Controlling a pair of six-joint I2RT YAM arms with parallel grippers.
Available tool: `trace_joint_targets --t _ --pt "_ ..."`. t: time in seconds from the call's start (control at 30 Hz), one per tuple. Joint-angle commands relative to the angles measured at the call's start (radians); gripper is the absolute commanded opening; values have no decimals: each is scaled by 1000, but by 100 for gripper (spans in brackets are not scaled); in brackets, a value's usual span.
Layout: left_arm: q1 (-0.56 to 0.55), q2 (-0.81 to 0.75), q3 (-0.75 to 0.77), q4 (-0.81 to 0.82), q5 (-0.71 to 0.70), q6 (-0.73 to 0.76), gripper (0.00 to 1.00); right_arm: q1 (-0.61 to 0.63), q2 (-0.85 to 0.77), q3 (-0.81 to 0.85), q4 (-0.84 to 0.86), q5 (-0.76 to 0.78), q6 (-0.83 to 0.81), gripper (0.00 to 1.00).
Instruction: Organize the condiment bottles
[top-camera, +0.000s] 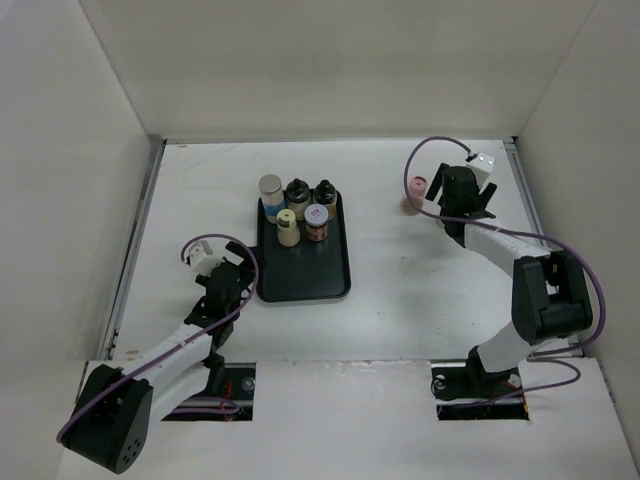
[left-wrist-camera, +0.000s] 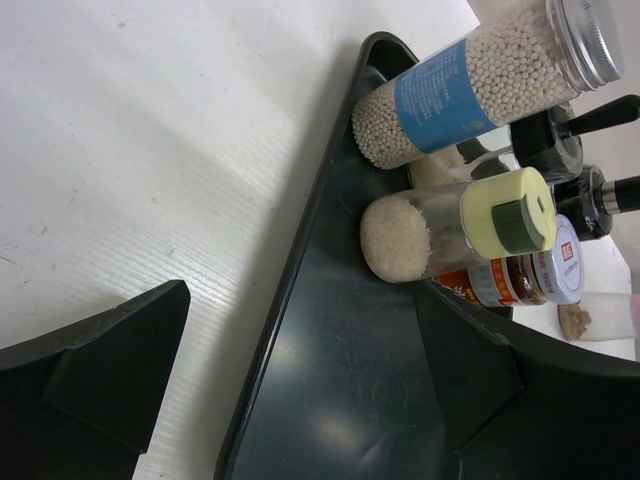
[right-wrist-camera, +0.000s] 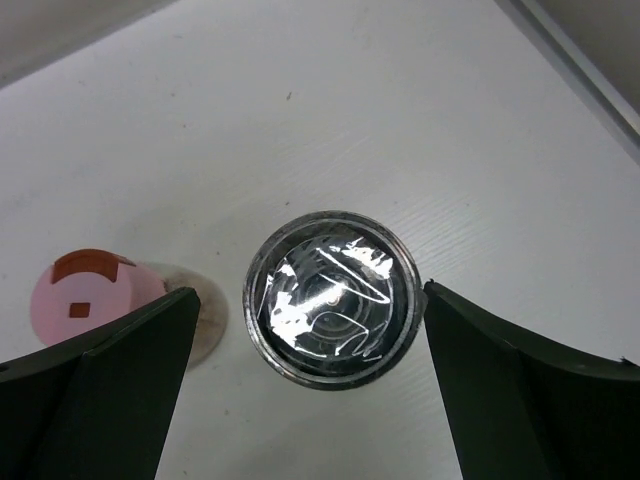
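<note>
1. In the upper right of the top view, the right claw (top-camera: 460, 192) is spread on either side of an upright dark-capped bottle (right-wrist-camera: 330, 297); the wrist view shows a gap at the left finger, so there is no pinch
2. A pink-capped bottle (top-camera: 413, 190) stands on the white worktop (top-camera: 400, 270) just left of that claw, well apart from the tray
3. The black tray (top-camera: 305, 280) lies at centre, with 5 bottles grouped at its upper end: a blue-banded bottle (top-camera: 271, 192), a black-capped bottle (top-camera: 298, 192), a second black-capped bottle (top-camera: 325, 190), a cream-capped bottle (top-camera: 288, 226) and a red-labelled bottle (top-camera: 317, 222)
4. The left claw (top-camera: 235, 268), at the tray's left edge, is spread and holds nothing; its wrist view shows 1 finger over the tray and 1 over the worktop
</note>
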Motion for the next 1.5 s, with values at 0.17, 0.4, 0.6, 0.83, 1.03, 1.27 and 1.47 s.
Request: trace_joint_targets --t 0.17,0.4,0.6,0.83,1.03,1.27,1.47 --pt "-8 9 10 58 -1 3 100 -30 53 50 72 -20 -9 86" --pt "3 3 4 63 5 5 100 -17 -8 -20 155 6 -4 59" --pt "5 -2 1 63 2 6 100 180 -222 -133 120 70 -15 58" --pt "15 -7 -5 55 0 -9 100 539 -293 -122 78 66 19 58" --pt "124 -69 -33 -14 40 -72 100 779 -52 105 133 3 -24 59" --pt "161 -89 -34 -77 26 -119 100 894 206 332 144 -19 -90 59" --pt "153 -77 -37 -91 -9 -136 100 931 355 478 147 -66 -84 60"
